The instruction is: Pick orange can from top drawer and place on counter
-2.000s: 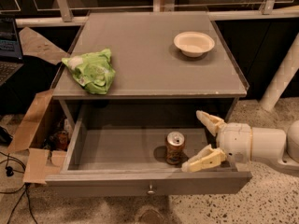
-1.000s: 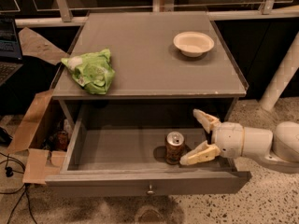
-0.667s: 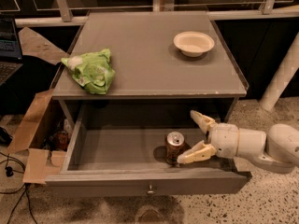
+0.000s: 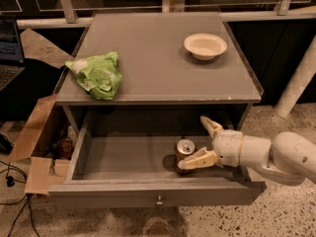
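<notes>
The orange can (image 4: 183,153) stands upright inside the open top drawer (image 4: 123,158), right of its middle, silver top showing. My gripper (image 4: 200,144) reaches in from the right on a white arm. Its fingers are open: one fingertip (image 4: 190,163) lies at the can's front right side, the other (image 4: 208,125) points up behind and to the right. The can sits just left of the gap between them. The grey counter (image 4: 153,58) spans the cabinet top above the drawer.
A green-and-white wrinkly bag (image 4: 96,75) lies on the counter's left front. A cream bowl (image 4: 205,46) sits at the back right. An open cardboard box (image 4: 42,142) stands left of the cabinet. The drawer knob (image 4: 159,200) faces the front.
My gripper has moved left into the drawer, closing in on the can from the right, fingers still spread.
</notes>
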`<move>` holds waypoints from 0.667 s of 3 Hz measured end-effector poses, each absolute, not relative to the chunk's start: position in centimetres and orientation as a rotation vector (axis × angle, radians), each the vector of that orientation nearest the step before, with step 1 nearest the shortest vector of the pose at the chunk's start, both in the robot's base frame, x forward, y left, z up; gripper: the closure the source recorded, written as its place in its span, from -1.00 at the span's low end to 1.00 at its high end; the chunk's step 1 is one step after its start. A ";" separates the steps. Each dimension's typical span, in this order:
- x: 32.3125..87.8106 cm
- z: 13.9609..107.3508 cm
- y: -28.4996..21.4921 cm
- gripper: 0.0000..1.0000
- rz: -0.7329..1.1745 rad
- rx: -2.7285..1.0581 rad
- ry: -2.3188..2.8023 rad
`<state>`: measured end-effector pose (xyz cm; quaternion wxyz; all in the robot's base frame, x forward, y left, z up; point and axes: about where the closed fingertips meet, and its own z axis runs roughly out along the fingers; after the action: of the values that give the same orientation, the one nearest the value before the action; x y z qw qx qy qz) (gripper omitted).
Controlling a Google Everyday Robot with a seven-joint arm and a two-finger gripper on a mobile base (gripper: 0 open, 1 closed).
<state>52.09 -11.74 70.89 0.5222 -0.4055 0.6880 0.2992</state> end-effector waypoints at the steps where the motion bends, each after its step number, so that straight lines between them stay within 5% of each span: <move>1: 52.0 70.1 -12.2 -1.00 0.717 -0.959 1.645; 2: 52.3 68.7 -11.8 -1.00 0.740 -0.949 1.648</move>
<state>52.34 -11.75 68.67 0.5233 -0.3964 0.6882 0.3089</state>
